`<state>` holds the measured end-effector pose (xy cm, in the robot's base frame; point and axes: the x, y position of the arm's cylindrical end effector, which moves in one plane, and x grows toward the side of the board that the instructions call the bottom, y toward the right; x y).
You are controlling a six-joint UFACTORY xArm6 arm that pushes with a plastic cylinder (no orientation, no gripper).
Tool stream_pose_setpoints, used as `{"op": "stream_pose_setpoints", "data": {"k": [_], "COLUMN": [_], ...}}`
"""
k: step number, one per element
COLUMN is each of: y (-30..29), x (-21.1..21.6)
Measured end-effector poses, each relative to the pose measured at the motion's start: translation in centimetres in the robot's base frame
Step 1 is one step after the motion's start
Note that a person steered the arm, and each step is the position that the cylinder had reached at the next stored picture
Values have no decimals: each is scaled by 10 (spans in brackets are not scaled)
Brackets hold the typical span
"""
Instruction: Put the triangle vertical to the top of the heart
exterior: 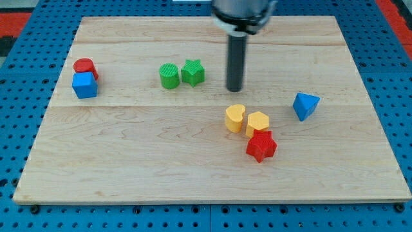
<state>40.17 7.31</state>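
Note:
The blue triangle point(306, 106) lies at the view's right of the wooden board point(129, 161). The yellow heart point(235, 118) lies near the middle, left of the triangle and slightly lower. My tip point(234, 89) stands just above the heart, a short gap from it, and well to the left of the triangle. It touches no block.
A yellow hexagon point(257, 123) sits just right of the heart, with a red star point(261, 145) below it. A green cylinder point(169, 76) and green star point(192, 72) sit left of my tip. A red cylinder point(84, 66) and blue cube point(84, 85) sit at the far left.

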Motion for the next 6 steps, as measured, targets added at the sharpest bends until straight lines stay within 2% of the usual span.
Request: {"op": "stream_pose_setpoints", "data": {"k": [2, 3, 4, 5, 6], "y": [159, 179, 141, 77, 0], "x": [4, 63, 70, 36, 48]}}
